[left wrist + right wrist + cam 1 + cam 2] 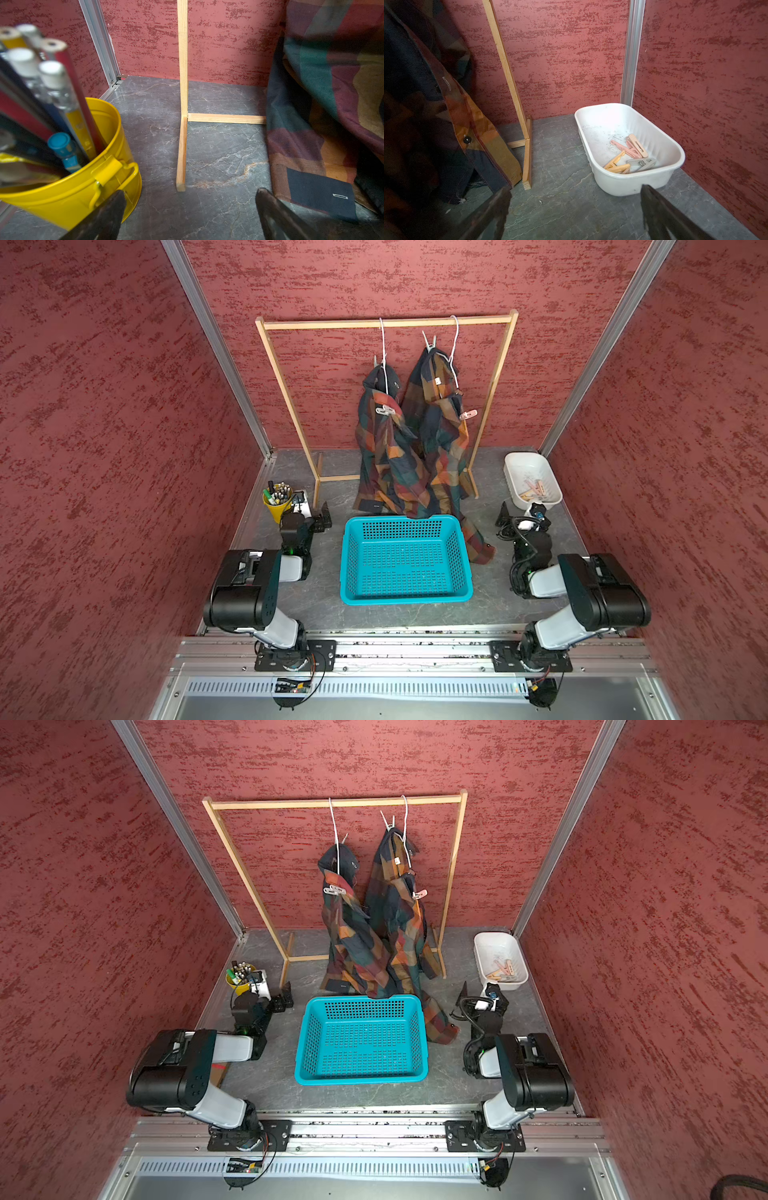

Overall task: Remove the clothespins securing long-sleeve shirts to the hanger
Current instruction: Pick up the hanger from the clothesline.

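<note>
Clothespins (pixel 385 409) grip the plaid shirts (pixel 392 456) on the wooden rack (pixel 386 323), blue basket (pixel 405 520) in front. Left gripper (pixel 190 195) by the yellow bucket (pixel 62 207), right gripper (pixel 576 191) by the white tub (pixel 612 182), both jaws apart, empty.

I see two button-up cloth shirts (pixel 436 439) in big plaid blocks: navy, dark green, orange, maroon. Left shirt's small plastic clothespin (pixel 385 409) is whitish-grey, right shirt's peg (pixel 468 414) is pink. Perforated plastic basket (pixel 405 598): turquoise. Rounded plastic tub (pixel 629 178) on the right: white, loose pegs (pixel 626 148) inside pink, peach, grey. Metal bucket (pixel 79 199) on the left: yellow. Tabletop (pixel 320 601): dark grey, marble-veined. Walls (pixel 104 448): mottled red. Thin wooden rack (pixel 386 323): pale tan.
</note>
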Controlling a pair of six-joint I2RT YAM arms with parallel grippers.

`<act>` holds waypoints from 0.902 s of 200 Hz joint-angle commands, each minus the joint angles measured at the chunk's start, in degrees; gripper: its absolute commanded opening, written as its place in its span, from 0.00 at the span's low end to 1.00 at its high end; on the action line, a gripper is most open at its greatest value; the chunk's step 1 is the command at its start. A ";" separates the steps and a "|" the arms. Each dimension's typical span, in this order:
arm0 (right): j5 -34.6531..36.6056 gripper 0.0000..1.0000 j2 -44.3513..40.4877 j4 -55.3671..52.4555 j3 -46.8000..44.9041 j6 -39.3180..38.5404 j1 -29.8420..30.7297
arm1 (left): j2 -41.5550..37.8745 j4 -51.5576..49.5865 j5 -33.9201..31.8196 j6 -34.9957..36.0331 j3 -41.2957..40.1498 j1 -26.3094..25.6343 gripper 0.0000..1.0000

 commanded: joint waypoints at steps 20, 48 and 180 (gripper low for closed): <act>-0.64 0.99 -0.84 -0.01 -0.34 -0.34 -0.36 | -0.96 -0.24 0.80 -0.59 -0.42 0.24 0.99; -0.76 0.99 -0.72 -0.39 -0.08 -0.31 -0.40 | -0.94 -0.24 1.10 -0.73 -0.41 0.35 0.99; 0.45 0.99 -13.50 -22.37 8.10 0.14 -0.35 | -7.73 -5.90 -2.21 -1.74 -0.44 0.25 1.00</act>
